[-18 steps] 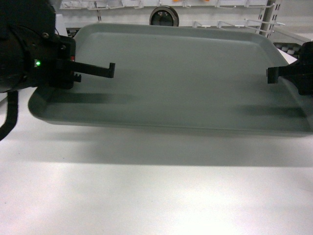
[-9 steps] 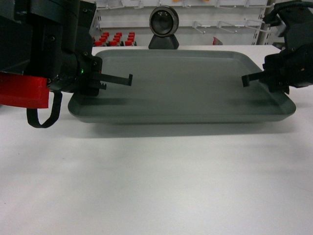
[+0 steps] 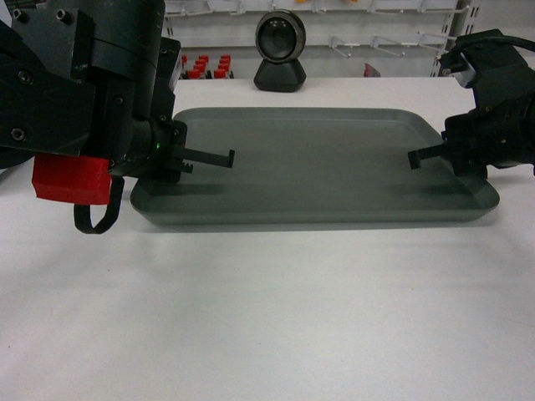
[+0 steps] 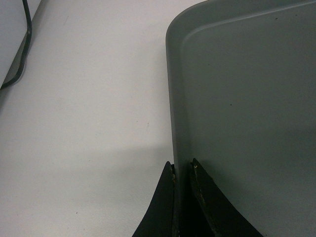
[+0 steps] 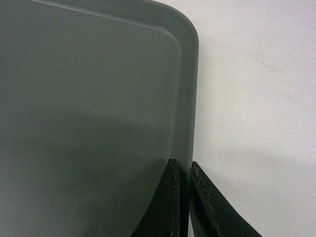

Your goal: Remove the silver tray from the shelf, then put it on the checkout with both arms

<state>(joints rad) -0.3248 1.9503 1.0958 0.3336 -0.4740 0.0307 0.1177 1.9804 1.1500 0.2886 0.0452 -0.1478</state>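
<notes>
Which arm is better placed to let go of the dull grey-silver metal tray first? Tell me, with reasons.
Neither clearly. The left gripper and right gripper each pinch a side rim of the dull grey-silver metal tray, low over the white tabletop. Release both together.

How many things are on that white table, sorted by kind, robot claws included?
silver tray: 1
black dome-shaped device: 1
grippers, left gripper and right gripper, each clamped on a tray rim: 2
Total: 4, on the white checkout.
</notes>
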